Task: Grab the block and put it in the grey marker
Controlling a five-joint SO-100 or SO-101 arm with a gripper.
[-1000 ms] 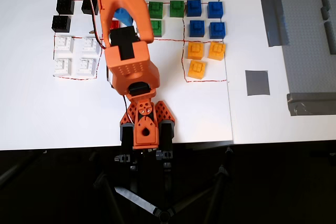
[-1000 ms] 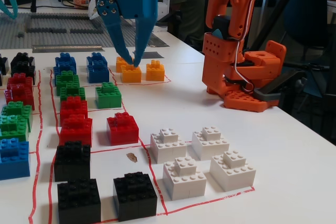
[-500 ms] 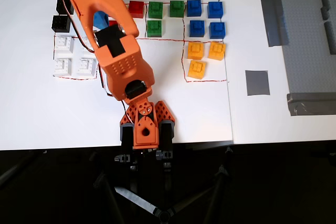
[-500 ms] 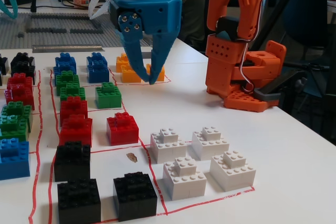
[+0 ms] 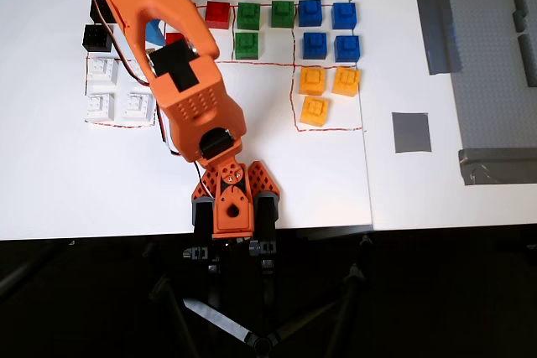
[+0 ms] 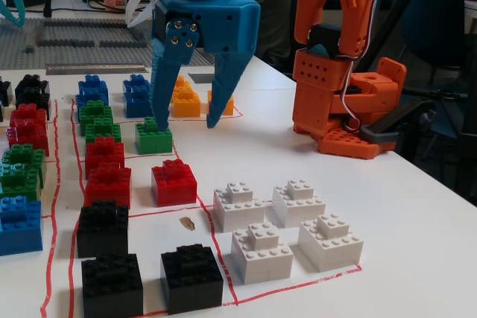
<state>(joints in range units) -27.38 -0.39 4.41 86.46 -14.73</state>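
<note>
Gripper: the blue gripper point(image 6: 186, 121) hangs in the air with its two fingers partly open — nothing is between them. In the fixed view its tips point down, above the surface and above the red block.
Block: the red block point(image 6: 174, 182) sits on the white surface point(image 6: 298, 273), low and just in front of the gripper tips, not touching them. In the overhead view only a small bit of it point(image 5: 174, 38) shows beside the arm.
Arm: the orange arm point(image 5: 180, 81) reaches from its base at the near edge up and to the left in the overhead view, and covers some blocks.
Near blocks: a green block point(image 6: 153, 135) sits by the left finger tip; the white blocks point(image 6: 287, 225) sit to the right of the red block, and the black blocks point(image 6: 149, 269) sit nearer the camera.
Grey marker: the small grey square point(image 5: 411, 132) lies flat far to the right in the overhead view — well apart from the red block, past the yellow-orange blocks point(image 5: 327, 90).
</note>
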